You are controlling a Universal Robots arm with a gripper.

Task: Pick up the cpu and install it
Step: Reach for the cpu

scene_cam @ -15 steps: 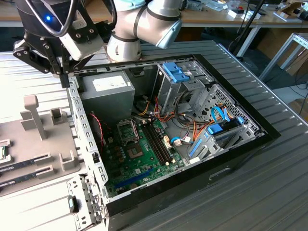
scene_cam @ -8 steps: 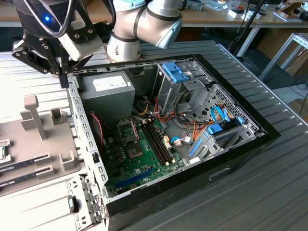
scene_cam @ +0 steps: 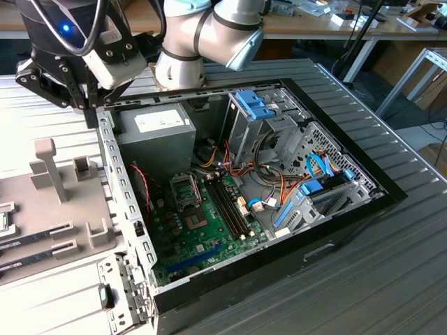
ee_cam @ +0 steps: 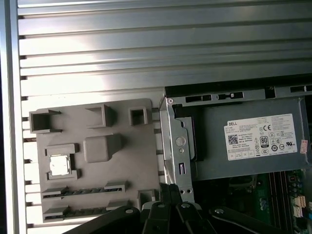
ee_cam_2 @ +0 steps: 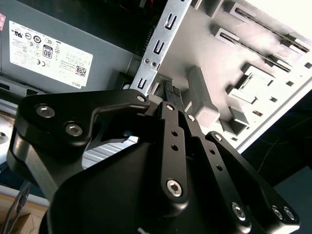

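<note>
The cpu, a small silver square with a thin green rim, lies in a pocket of the grey fixture tray beside the open computer case. In the exterior view the cpu just peeks in at the left edge. My gripper hangs over the case's corner rail, between the tray and the power supply, with its black fingers together and nothing between them. In the second wrist view the gripper points at that same metal rail. In the exterior view the gripper is at the case's far left corner. On the motherboard, the socket frame stands open.
A grey power supply fills the case's far corner. Black memory slots stand on the motherboard, with cables and drive cages on the exterior view's right. The tray also holds upright grey posts and long slots. The table is ribbed metal.
</note>
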